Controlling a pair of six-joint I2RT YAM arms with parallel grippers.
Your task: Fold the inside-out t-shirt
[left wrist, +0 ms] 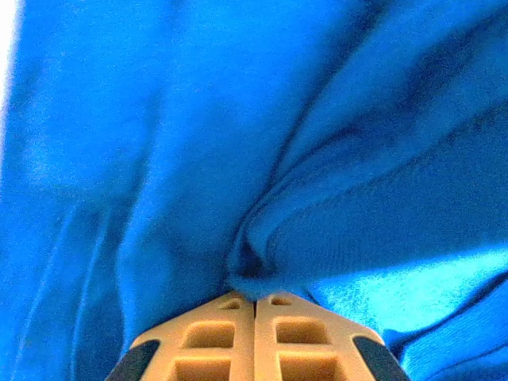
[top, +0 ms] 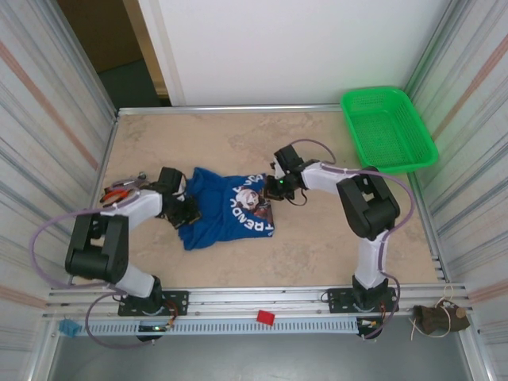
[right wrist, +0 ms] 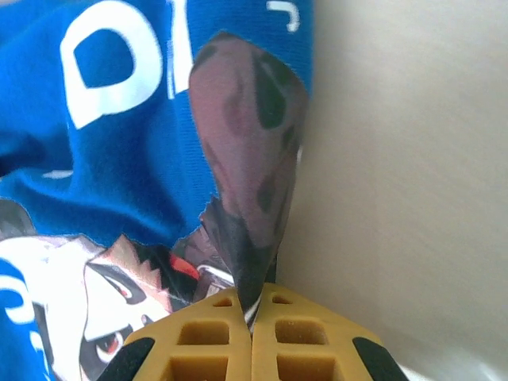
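Note:
The royal-blue t-shirt lies crumpled in the middle of the table, with white lettering and a printed picture showing on its right part. My left gripper sits at its left edge, shut on a pinch of blue cloth. At the shirt's right edge, my right gripper is shut on a raised fold of the printed fabric. White letters and a cartoon print show to the left of that fold in the right wrist view.
A green mesh basket stands at the back right corner. Pliers with orange handles lie at the table's left edge. Metal walls fence the table on both sides. A small red object rests on the front rail.

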